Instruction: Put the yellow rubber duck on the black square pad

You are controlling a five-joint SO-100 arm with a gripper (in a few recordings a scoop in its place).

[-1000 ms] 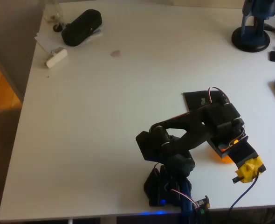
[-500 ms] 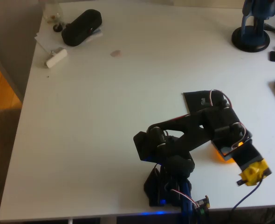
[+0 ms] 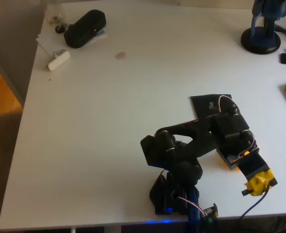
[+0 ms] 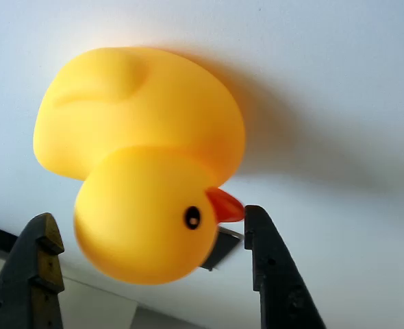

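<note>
The yellow rubber duck (image 4: 144, 164) looms close in the wrist view, resting on the white table with its orange beak pointing right. My gripper (image 4: 149, 216) is open and straddles the duck's head: the left finger (image 4: 38, 271) stands a little clear of it, and the right finger (image 4: 274, 271) is right next to the beak. Seen from overhead, just an orange sliver of the duck (image 3: 231, 164) peeks out from under the black wrist. The black square pad (image 3: 206, 102) lies flat just behind the arm, partly covered by it.
The white table (image 3: 123, 126) carries a black oblong case (image 3: 85, 28) and a small white block (image 3: 58, 59) at the back left. A dark-blue round stand base (image 3: 261, 41) sits at the back right. The arm's base (image 3: 174, 191) is at the front edge.
The wrist end swung slightly toward the front right, then came back a little. The duck stayed on the table under the gripper.
</note>
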